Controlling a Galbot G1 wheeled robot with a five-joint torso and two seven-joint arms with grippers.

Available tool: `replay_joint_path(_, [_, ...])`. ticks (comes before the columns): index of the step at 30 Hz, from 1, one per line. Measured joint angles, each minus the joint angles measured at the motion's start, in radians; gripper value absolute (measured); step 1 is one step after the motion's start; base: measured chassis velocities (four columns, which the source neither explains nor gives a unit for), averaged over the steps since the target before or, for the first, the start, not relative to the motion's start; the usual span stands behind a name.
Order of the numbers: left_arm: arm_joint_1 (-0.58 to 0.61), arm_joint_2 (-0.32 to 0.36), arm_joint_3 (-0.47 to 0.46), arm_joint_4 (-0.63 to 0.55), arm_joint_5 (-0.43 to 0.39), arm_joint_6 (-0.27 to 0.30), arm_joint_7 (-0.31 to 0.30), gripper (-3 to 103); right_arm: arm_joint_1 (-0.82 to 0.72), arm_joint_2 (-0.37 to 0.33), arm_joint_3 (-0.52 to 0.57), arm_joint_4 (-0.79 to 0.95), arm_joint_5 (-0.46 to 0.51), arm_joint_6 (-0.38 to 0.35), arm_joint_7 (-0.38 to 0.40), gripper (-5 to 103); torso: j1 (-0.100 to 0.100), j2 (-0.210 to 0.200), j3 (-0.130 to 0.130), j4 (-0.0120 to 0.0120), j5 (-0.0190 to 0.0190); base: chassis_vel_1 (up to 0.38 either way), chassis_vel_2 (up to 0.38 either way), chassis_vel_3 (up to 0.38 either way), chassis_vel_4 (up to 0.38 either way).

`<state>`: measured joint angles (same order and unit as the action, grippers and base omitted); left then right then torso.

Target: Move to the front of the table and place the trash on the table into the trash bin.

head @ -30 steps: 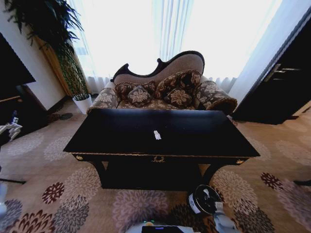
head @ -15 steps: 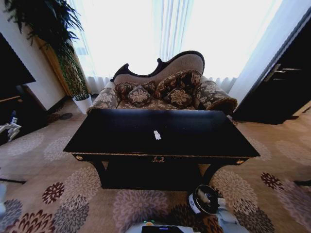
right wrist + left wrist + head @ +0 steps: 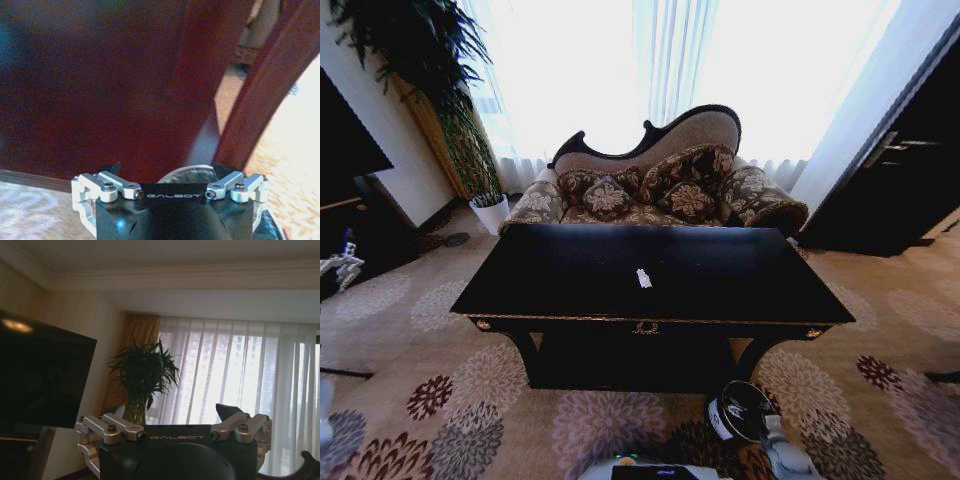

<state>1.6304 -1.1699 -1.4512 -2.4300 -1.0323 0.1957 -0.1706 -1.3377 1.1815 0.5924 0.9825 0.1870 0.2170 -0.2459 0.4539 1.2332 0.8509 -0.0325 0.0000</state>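
Sitting square in front of the robot is the large glossy black wooden table with gold trim (image 3: pixel 570 270), gold emblem showing on its front apron. On the dark surface there's one small white scrap of trash (image 3: pixel 643 278), lying roughly mid-table, a bit toward the front edge.

Down on the flowered carpet (image 3: pixel 440 400), just in front of the table's right front leg, stands the small round dark trash bin (image 3: pixel 740 410) with a white mark on its side. The right gripper (image 3: pixel 782 452) hangs low over the bin's mouth; in the right wrist view it (image 3: pixel 172 192) faces the table's dark wood, with a rounded rim just past the gripper's front edge. Its jaws stand open.

The left gripper (image 3: pixel 172 432) is up and aimed at a potted palm (image 3: pixel 142 372) and sheer curtains; its jaws are open too.

Behind the table sits a patterned sofa with cushions (image 3: pixel 650 190).
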Motion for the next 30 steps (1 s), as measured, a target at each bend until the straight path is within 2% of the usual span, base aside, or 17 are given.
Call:
replay_joint_path(3, [0.0, -0.004, 0.005, -0.005, 0.003, 0.0, 0.0, 100, -0.069, -0.003, 0.046, 0.115, -0.018, -0.004, -0.084, 100, 0.0, 0.0, 0.0, 0.0, 0.0, 0.0, 0.0, 0.0, 0.0])
replay_joint_path(4, [0.0, -0.004, 0.005, -0.005, 0.003, 0.0, 0.0, 100, -0.069, -0.003, 0.046, 0.115, -0.018, -0.004, -0.084, 100, 0.0, 0.0, 0.0, 0.0, 0.0, 0.0, 0.0, 0.0, 0.0])
replay_joint_path(5, [0.0, -0.005, 0.005, -0.006, 0.003, 0.0, 0.0, 100, -0.087, -0.008, 0.067, 0.147, -0.022, 0.0, -0.128, 100, 0.0, 0.0, 0.0, -0.0001, -0.0001, 0.0, 0.0, 0.0, 0.0])
replay_joint_path(7, [0.001, -0.005, 0.005, -0.008, 0.003, 0.0, 0.0, 100, -0.124, -0.019, 0.112, 0.225, 0.0, 0.007, -0.219, 100, 0.0, 0.0, 0.0, 0.0, -0.0004, 0.0, 0.0, 0.0, 0.0])
replay_joint_path(8, [0.001, -0.005, 0.005, -0.008, 0.003, 0.0, 0.0, 100, -0.124, -0.019, 0.112, 0.225, 0.0, 0.007, -0.219, 100, 0.0, 0.0, 0.0, 0.0, -0.0004, 0.0, 0.0, 0.0, 0.0])
replay_joint_path(11, [0.001, -0.007, 0.005, -0.012, 0.002, -0.001, 0.0, 100, -0.158, -0.035, 0.182, 0.306, 0.049, 0.031, -0.296, 100, 0.0, 0.0, 0.0, 0.0001, -0.0003, 0.0, 0.0, 0.0, 0.0])
replay_joint_path(17, [-0.003, -0.01, 0.006, -0.015, 0.001, -0.001, 0.0, 100, -0.208, -0.043, 0.252, 0.386, 0.112, 0.04, -0.332, 100, 0.0, 0.0, 0.0, 0.0001, 0.0, 0.0, 0.0, 0.0, 0.0])
replay_joint_path(26, [-0.027, -0.015, 0.035, -0.005, 0.009, -0.001, 0.0, 100, -0.284, -0.014, 0.357, 0.5, 0.214, 0.051, -0.42, 100, 0.0, 0.0, 0.0, 0.0, -0.0002, 0.0, 0.0, 0.0, 0.0])
replay_joint_path(30, [-0.041, -0.009, 0.047, 0.005, 0.013, 0.0, 0.0, 100, -0.306, -0.023, 0.429, 0.559, 0.28, 0.0, -0.461, 100, 0.0, 0.0, 0.0, 0.0, -0.0002, 0.0, 0.0, 0.0, 0.0])
